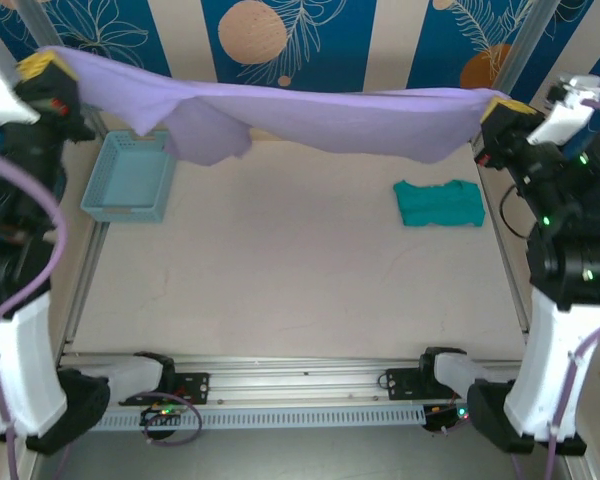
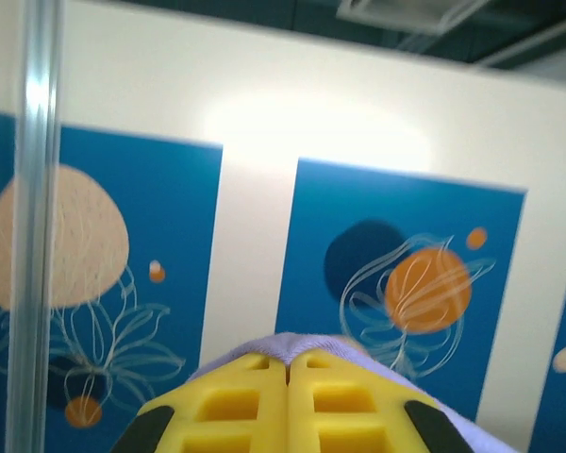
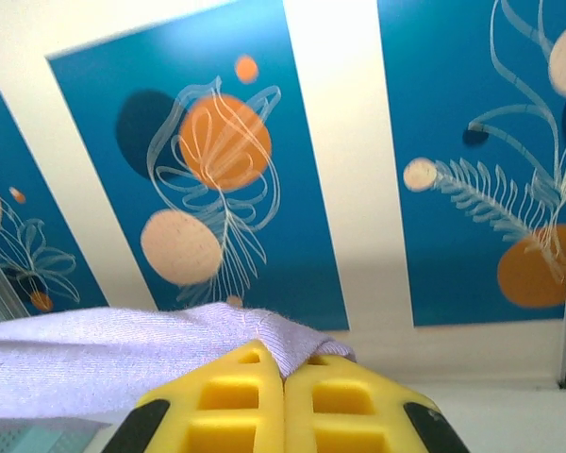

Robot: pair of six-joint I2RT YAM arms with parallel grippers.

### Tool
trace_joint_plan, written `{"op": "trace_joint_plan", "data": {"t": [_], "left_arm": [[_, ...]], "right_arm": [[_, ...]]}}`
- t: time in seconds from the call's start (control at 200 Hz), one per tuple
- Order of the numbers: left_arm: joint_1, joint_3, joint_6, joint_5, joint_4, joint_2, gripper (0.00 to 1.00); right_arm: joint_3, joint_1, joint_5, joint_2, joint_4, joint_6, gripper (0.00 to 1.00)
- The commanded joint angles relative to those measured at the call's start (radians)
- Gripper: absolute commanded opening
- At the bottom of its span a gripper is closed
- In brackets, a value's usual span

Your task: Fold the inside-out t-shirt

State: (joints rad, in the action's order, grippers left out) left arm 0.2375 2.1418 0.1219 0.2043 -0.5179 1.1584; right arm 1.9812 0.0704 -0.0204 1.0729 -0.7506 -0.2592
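Observation:
The lavender inside-out t-shirt [image 1: 310,115] hangs stretched in the air across the back of the table, held at both ends. My left gripper [image 1: 46,68] is raised at the far left, shut on one end of the fabric. My right gripper [image 1: 504,108] is raised at the far right, shut on the other end. In the left wrist view the yellow fingers [image 2: 226,406] are pressed together with a purple edge [image 2: 292,342] bunched over their tips. In the right wrist view purple cloth [image 3: 123,354] runs left from my closed fingertips [image 3: 236,401]. A sleeve flap [image 1: 208,135] droops near the left.
A light blue basket [image 1: 130,178] stands at the back left of the table, under the shirt's left part. A crumpled teal-green garment [image 1: 439,203] lies at the right. Aluminium frame posts [image 1: 528,45] rise at the back corners before the blue patterned wall.

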Motion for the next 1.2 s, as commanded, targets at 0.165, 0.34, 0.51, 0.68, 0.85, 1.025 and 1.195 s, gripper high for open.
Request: {"op": "trace_joint_plan", "data": {"t": [0.165, 0.34, 0.51, 0.68, 0.85, 1.025, 1.195], "left_arm": [[-0.009, 0.036, 0.023, -0.047, 0.082, -0.042, 0.00], [-0.008, 0.123, -0.051, 0.038, 0.068, 0.091, 0.00], [-0.009, 0.121, -0.105, 0.097, 0.077, 0.272, 0.00], [-0.029, -0.057, -0.120, 0.105, 0.220, 0.428, 0.00], [-0.064, -0.136, -0.086, 0.069, 0.327, 0.691, 0.00], [-0.091, 0.108, -0.051, 0.032, 0.311, 1.136, 0.09], [-0.108, 0.725, 0.038, -0.054, 0.131, 1.613, 0.47]], "right_arm": [[0.151, 0.008, -0.064, -0.032, -0.045, 0.048, 0.00], [0.224, 0.008, -0.083, 0.061, -0.060, 0.086, 0.00], [0.119, 0.007, -0.109, 0.153, 0.008, 0.116, 0.00], [-0.091, -0.012, -0.105, 0.273, 0.162, 0.107, 0.00], [-0.215, -0.043, -0.111, 0.518, 0.314, 0.069, 0.01], [0.010, -0.086, -0.090, 1.008, 0.316, 0.026, 0.10], [0.710, -0.093, -0.118, 1.564, -0.004, 0.003, 0.32]]}}
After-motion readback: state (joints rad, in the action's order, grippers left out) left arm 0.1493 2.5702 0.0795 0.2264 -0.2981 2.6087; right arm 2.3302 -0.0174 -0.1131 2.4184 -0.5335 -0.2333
